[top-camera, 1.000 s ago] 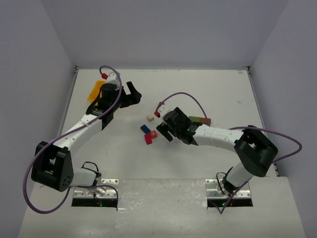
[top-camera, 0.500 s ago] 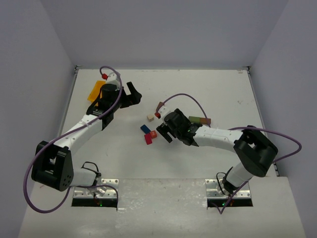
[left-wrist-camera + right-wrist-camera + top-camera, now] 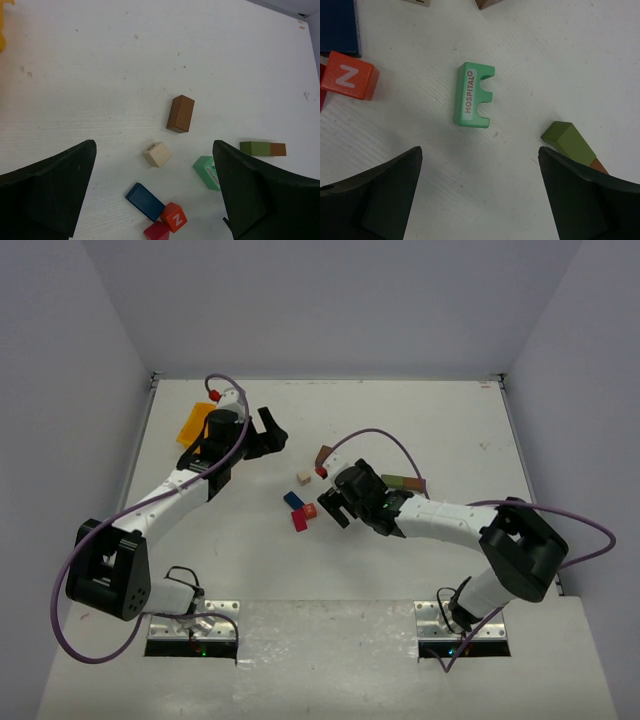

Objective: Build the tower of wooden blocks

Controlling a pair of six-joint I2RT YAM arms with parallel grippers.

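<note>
Orange tray [image 3: 189, 424] far left, contents hidden behind my left arm [image 3: 170, 495]. My left gripper [image 3: 270, 432] and right gripper [image 3: 333, 510] spread wide, empty. All blocks [image 3: 303, 477] loose between them, unstacked; green block [image 3: 472, 95] under right gripper. Since earlier: my right elbow [image 3: 520, 552] shifted outward, blocks unmoved

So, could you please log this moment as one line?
left gripper: open, empty | right gripper: open, above teal block | wood blocks: all loose, unstacked

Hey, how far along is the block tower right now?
Done: nothing stacked; the brown block, tan cube, blue block and orange cube lie loose on the table. In hand: nothing; the left gripper and right gripper are open, the right above the green HOSPITAL block. Left: all the stacking.
</note>
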